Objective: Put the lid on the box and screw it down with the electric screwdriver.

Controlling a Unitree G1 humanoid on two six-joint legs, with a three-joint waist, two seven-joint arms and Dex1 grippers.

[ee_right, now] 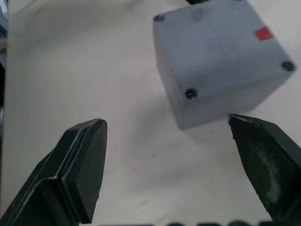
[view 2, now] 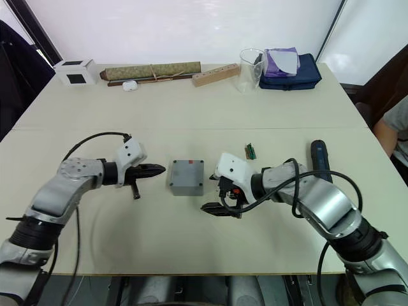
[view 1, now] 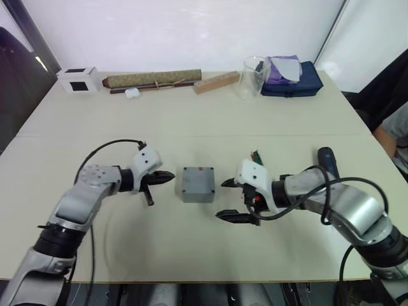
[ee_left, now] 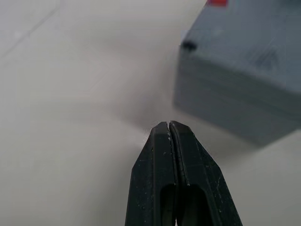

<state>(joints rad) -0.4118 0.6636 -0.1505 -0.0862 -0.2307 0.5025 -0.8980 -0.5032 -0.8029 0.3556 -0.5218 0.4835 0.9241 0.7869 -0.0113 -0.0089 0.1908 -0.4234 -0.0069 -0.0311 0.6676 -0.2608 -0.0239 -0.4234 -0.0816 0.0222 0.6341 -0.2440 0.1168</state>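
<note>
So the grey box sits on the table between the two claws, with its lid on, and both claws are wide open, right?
Not quite. Only the right gripper is wide open. The left gripper has its fingers pressed shut, as the left wrist view shows. The rest holds: the box sits on the table between the two, with the lid on it.

A pale table (view 1: 191,121) carries the box (view 1: 198,184) and electric screwdriver (view 1: 327,159).

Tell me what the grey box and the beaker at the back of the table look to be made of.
Box: matte grey, faintly speckled, sharp edges with corner screws; looks like cast metal, possibly hard plastic. Beaker: see-through and glossy, so glass or clear plastic.
</note>
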